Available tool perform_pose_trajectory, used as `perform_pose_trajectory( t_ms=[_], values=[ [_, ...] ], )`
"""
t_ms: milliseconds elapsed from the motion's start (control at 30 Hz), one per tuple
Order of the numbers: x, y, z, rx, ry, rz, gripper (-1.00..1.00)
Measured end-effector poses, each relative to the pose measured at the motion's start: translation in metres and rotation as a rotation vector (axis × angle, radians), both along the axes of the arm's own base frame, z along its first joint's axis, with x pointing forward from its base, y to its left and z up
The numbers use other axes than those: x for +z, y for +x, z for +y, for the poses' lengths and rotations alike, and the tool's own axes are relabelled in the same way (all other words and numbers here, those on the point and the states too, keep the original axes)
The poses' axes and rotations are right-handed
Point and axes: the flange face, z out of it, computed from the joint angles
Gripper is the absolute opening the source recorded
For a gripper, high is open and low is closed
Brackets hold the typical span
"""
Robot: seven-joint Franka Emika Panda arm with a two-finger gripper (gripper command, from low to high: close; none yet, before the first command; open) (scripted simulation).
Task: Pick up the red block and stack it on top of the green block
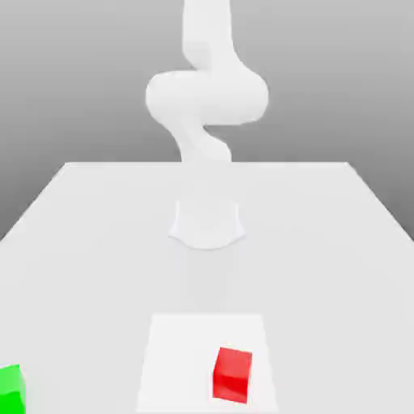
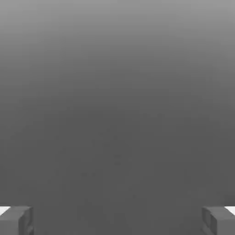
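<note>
Red block [image 1: 232, 375] well inside table edges

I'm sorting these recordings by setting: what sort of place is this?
A simulated robot workspace, it seems: a plain pale table under a blank grey backdrop, a white robot arm, and simple red and green blocks.

The robot's arm [image 1: 209, 95] is smooth and glossy white, with thick rounded links, bulging joints and a flared base [image 1: 207, 226] of the same white.
</note>
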Motion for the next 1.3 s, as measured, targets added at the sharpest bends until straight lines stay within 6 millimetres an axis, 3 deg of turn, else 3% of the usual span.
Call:
perform_pose_trajectory(
  t_ms=[200,400,567,767,933,967,1167,1300],
  values=[
    [-0.11,0.066,0.009,-0.057,0.005,0.183,0.0],
    [-0.227,0.1,0.015,-0.106,0.021,0.36,0.0],
    [-0.326,0.105,0.02,-0.142,0.043,0.507,0.0],
    [-0.439,0.084,0.031,-0.18,0.082,0.684,0.0],
    [-0.507,0.079,0.033,-0.19,0.092,0.719,0.0],
    [-0.519,0.078,0.033,-0.19,0.092,0.719,-1.0],
    [-0.525,0.077,0.033,-0.189,0.092,0.719,-1.0],
    [-0.492,0.079,0.033,-0.19,0.092,0.719,-1.0]
  ],
)
